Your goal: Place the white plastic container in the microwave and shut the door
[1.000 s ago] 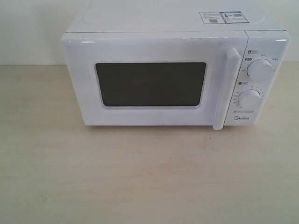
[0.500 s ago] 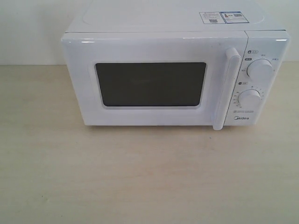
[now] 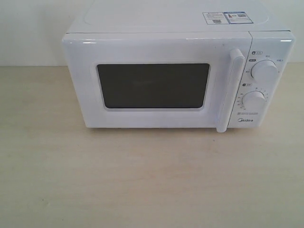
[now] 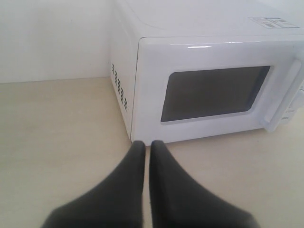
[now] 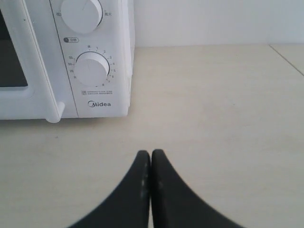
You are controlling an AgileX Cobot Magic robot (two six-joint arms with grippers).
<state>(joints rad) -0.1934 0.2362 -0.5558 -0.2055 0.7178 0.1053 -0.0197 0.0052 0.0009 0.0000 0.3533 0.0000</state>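
Our left claw (image 4: 147, 148) and right claw (image 5: 150, 156) are pinched together, empty. The microwave (image 3: 266, 45) fills the upper centre, its door (image 3: 152, 50) closed. We see no container, so it may already be inside.

One microwave (image 3: 166, 42) stands on one surface (image 3: 142, 180). It has one door (image 3: 85, 85), with one dark window (image 3: 153, 86) and one vertical bar handle (image 3: 229, 90) at the door's right edge. The right of the front carries two round controls: an upper knob (image 3: 264, 71) and a lower knob (image 3: 253, 101). Two labels lie side by side at the far right of the top: a white sticker (image 3: 213, 17) and a blue-edged sticker (image 3: 237, 16). One wrist view shows the left gripper (image 4: 147, 145) and the other the right gripper (image 5: 150, 154), making two, each with two dark fingers (image 4: 118, 190).
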